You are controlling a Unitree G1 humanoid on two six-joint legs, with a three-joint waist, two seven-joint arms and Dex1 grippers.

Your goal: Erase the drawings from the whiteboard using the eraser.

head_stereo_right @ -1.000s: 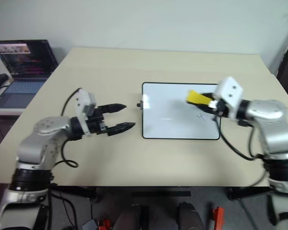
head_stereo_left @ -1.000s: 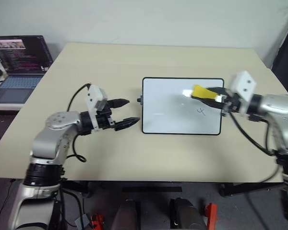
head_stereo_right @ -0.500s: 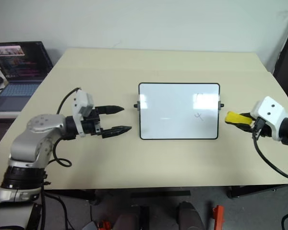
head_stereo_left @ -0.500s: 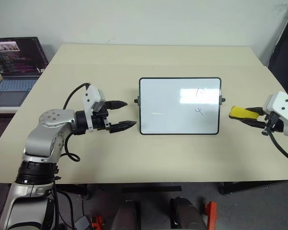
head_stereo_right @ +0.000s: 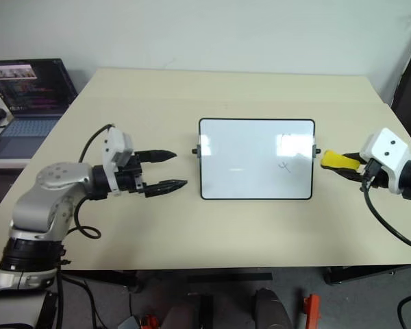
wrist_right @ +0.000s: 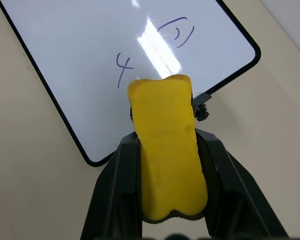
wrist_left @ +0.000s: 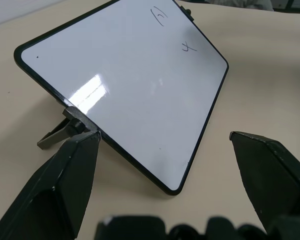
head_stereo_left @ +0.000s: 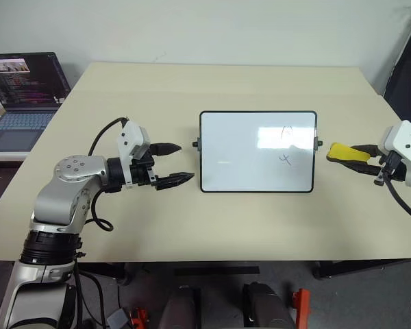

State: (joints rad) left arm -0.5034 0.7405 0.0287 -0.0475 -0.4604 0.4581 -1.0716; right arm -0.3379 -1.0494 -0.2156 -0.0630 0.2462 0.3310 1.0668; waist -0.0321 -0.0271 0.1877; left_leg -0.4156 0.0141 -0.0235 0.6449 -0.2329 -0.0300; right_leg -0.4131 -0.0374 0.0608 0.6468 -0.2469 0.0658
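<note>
— So where's the eraser (wrist_right: 169, 150) right now?

— Pinched in the right gripper (head_stereo_left: 359, 151). Its two black fingers (wrist_right: 117, 185) press in on the long sides of the yellow block, and the front end of the block sticks out past the fingertips. It points toward the whiteboard (head_stereo_left: 257, 151), but it sits just off the board's right edge, not touching it.

— And the board itself?

— It sits on the beige table (head_stereo_left: 192, 89), between the two grippers, with its black frame and a little knob on each side. From the left wrist view it's tilted, propped on a small dark stand (wrist_left: 57, 135) at the edge nearest the left gripper.

— Anything left on it?

— Two of the drawings (wrist_right: 176, 35) show: a looped squiggle, and an x-like mark (wrist_right: 123, 67) a little below it. Both sit in the half of the board nearest the eraser.

— What's the left gripper (head_stereo_left: 174, 164) doing?

— Its fingers (wrist_left: 65, 185) are spread apart with nothing between them, pointing at the board's left edge from just beside it, with a small gap of bare table in front of the tips.

— Any bins or trays around?

— I can't make one out. There's a laptop (head_stereo_left: 24, 89) on a side desk, well beyond the left arm.
</note>
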